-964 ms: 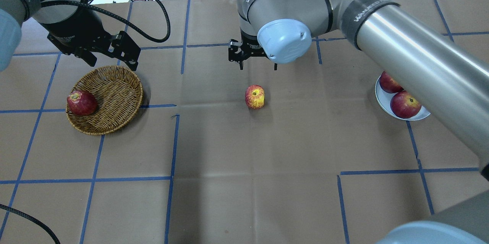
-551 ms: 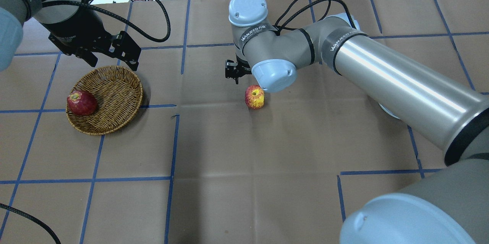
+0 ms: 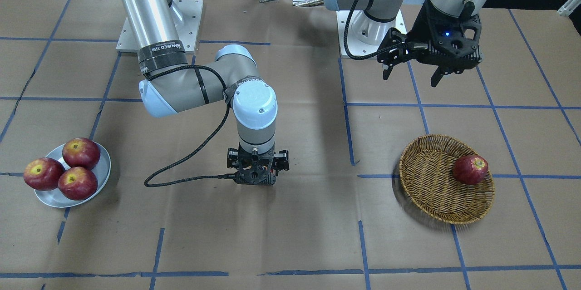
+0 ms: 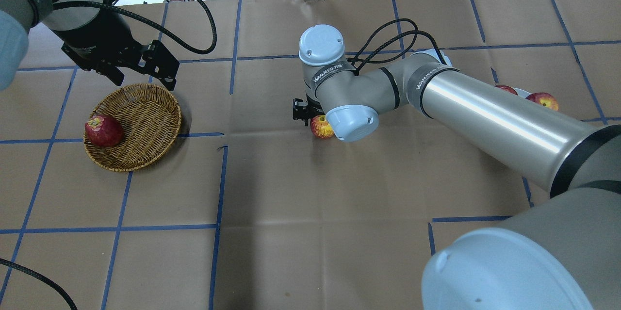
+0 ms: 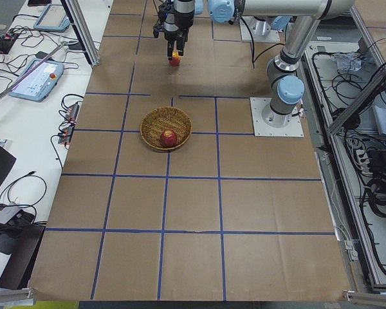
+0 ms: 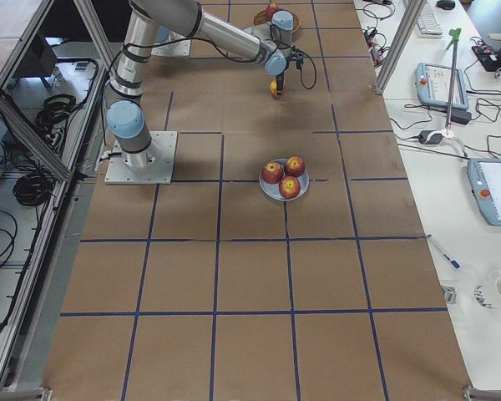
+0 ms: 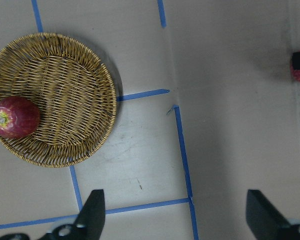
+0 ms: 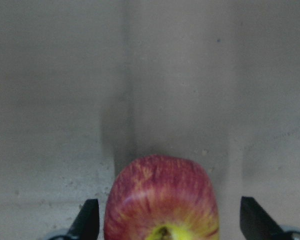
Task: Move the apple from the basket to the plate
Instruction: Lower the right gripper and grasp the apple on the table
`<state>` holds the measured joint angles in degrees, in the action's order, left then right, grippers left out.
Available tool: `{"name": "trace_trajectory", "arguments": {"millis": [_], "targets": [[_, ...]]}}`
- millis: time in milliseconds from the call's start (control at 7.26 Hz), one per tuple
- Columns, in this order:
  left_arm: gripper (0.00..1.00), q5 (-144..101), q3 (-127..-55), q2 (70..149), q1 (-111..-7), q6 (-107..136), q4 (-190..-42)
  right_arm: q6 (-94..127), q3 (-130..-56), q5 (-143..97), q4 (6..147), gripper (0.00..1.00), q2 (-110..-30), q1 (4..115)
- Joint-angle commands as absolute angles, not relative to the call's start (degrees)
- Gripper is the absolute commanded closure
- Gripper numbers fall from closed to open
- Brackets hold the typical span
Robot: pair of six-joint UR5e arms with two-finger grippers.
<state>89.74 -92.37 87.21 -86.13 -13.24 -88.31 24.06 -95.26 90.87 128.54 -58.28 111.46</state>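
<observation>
The streaky pinkish-red apple [image 4: 320, 127] with its yellow stem patch lies on the brown table paper at mid-table, outside the basket. My right gripper [image 3: 257, 175] is low over it and open. In the right wrist view the apple [image 8: 161, 205] sits between the two fingers [image 8: 90, 220] without touching them. The wicker basket [image 4: 145, 121] at the left holds one dark red apple [image 4: 103, 131]. My left gripper [image 4: 143, 79] hovers open and empty beyond the basket's far rim. The plate [image 3: 105, 163] carries three red apples.
Blue tape lines cross the brown paper. In the overhead view my right arm [image 4: 485, 116] stretches across the table's right half and hides most of the plate. The arm bases [image 3: 159, 22] stand at the robot's side of the table.
My right arm has swung down and its gripper has lowered from above and beyond the apple to around it. My left gripper, the basket and the apple have not moved.
</observation>
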Motion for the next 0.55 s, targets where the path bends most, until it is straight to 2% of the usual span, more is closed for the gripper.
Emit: {"name": "trace_trajectory", "arguments": {"millis": [0,138,275,413], "targets": [[0.01,89.7,-92.4,87.2,-86.1,-13.3,-88.3,24.3,-95.5,90.5,128.6,0.24,-58.2,111.4],[0.01,89.7,-92.4,87.3,-86.1,-13.3,-88.3,24.4,-95.3,90.8,128.6,0.37,-58.4,111.4],[0.01,89.7,-92.4,87.3,-86.1,-13.3,-88.3,24.5,-94.8,91.1,128.7,0.46,-58.6,111.4],[0.01,89.7,-92.4,87.3,-86.1,-13.3,-88.3,24.5,-93.6,91.2,129.1,0.46,-58.7,111.4]]}}
